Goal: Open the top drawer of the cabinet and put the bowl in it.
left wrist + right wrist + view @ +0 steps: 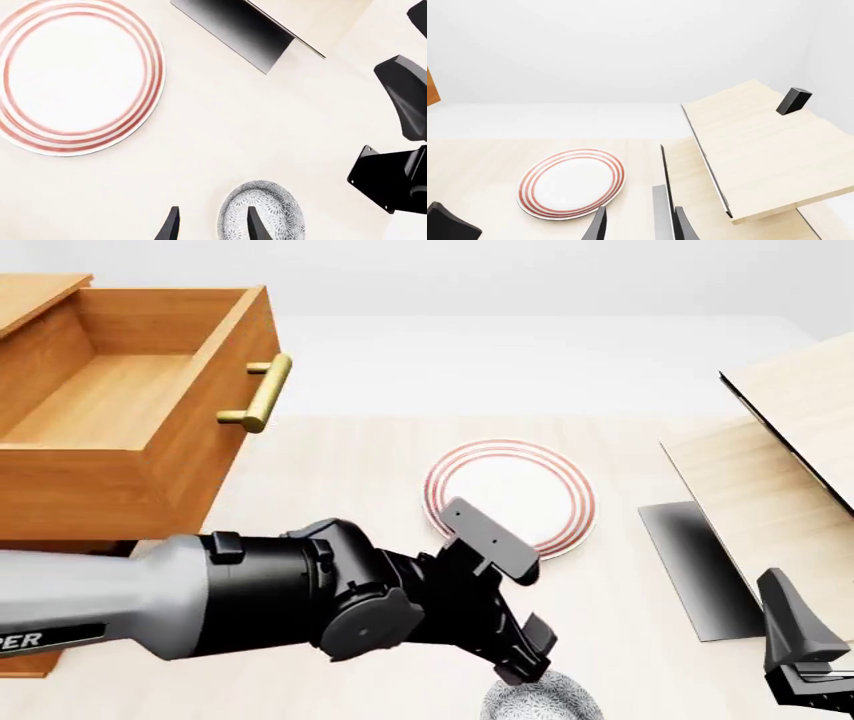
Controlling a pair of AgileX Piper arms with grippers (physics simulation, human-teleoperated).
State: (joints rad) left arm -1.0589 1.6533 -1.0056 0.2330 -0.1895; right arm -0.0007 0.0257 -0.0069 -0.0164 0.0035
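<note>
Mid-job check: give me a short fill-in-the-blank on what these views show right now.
1. The top drawer of the cabinet stands ____.
2. The left gripper has one finger over the ____ and one outside its rim.
3. The plate has ____ rings.
4. The drawer handle is ____-coloured.

Missing words: open; bowl; red; brass

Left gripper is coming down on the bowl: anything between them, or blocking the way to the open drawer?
Nothing visible lies between the left gripper and the bowl; one finger is already over it. The top drawer stands open and empty. The plate lies to the right of that route.
</note>
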